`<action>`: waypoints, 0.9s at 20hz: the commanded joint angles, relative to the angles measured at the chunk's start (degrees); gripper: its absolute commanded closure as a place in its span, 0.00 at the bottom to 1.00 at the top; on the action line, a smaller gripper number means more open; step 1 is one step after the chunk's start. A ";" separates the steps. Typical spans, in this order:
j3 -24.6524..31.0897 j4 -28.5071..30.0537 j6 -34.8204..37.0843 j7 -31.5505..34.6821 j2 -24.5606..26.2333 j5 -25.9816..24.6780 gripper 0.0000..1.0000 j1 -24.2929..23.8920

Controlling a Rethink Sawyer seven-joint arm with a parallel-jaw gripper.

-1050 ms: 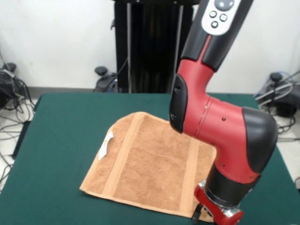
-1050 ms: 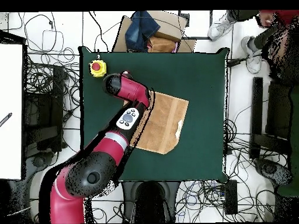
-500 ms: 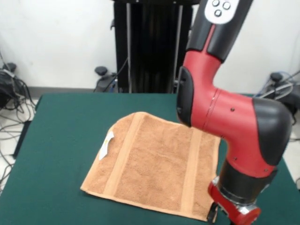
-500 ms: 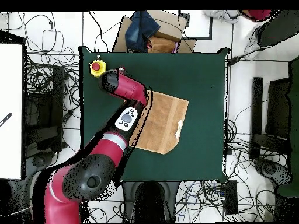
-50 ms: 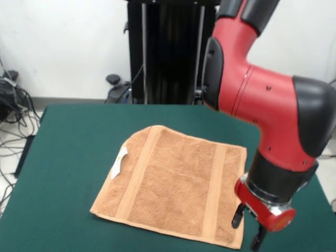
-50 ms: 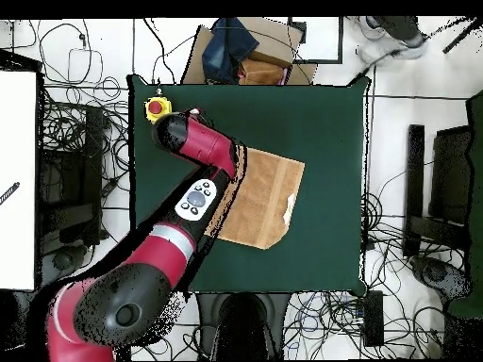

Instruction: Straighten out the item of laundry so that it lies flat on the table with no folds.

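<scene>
The item of laundry [image 5: 173,184], an orange-tan towel with two woven bands, lies spread out on the green table [image 5: 68,136], but its far left corner is folded under. A white tag [image 5: 121,160] sits on its left edge. My gripper [image 5: 248,230] hangs just past the towel's near right corner, a little above the table. It is open, with nothing between its black fingers [image 5: 239,216]. In the overhead view the towel [image 6: 269,198] lies mid-table [image 6: 330,123]. The arm [image 6: 203,151] covers the towel's left edge there and hides the gripper.
A red button on a yellow box [image 6: 158,108] stands at one table corner. A cardboard box with dark cloth [image 6: 241,52] sits just off the table's far edge. Cables lie on the floor all round. A person's shoes [image 6: 391,28] show at the top right.
The arm has lifted, so the gripper's fingers now show clear of the towel's near right corner. The towel's right edge, hidden before, now lies uncovered.
</scene>
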 commanded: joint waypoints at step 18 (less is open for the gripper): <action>9.27 4.46 1.47 9.00 4.42 -3.45 0.00 -1.33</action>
